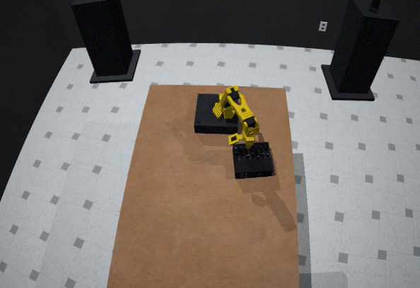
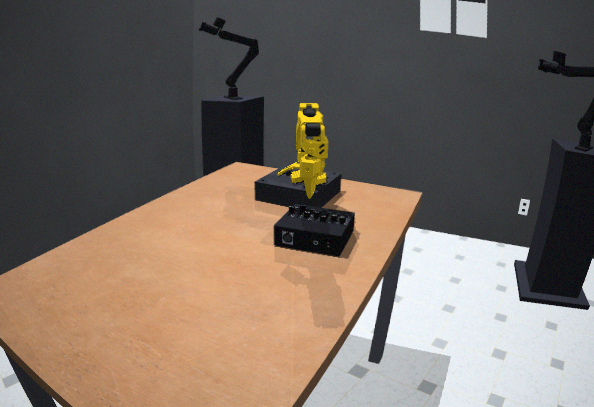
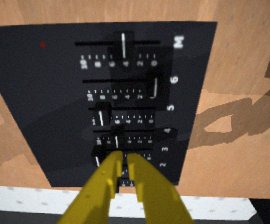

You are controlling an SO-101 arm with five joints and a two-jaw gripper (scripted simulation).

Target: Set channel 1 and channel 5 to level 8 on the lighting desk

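From above, the yellow arm [image 1: 240, 112] bends off its black base block [image 1: 206, 114] toward the boxy black lighting desk [image 1: 253, 165], which sits near the right edge of the smooth wooden bench [image 1: 177, 202].

From the side, the tapered gripper [image 2: 310, 192] points down just behind the desk's row of knobby faders [image 2: 320, 217].

Through the wrist camera, the gripper's two yellow fingers are pressed together, holding nothing, over the low-numbered end of the matte panel; the channel 5 fader [image 3: 102, 118] stands near the 8 mark.
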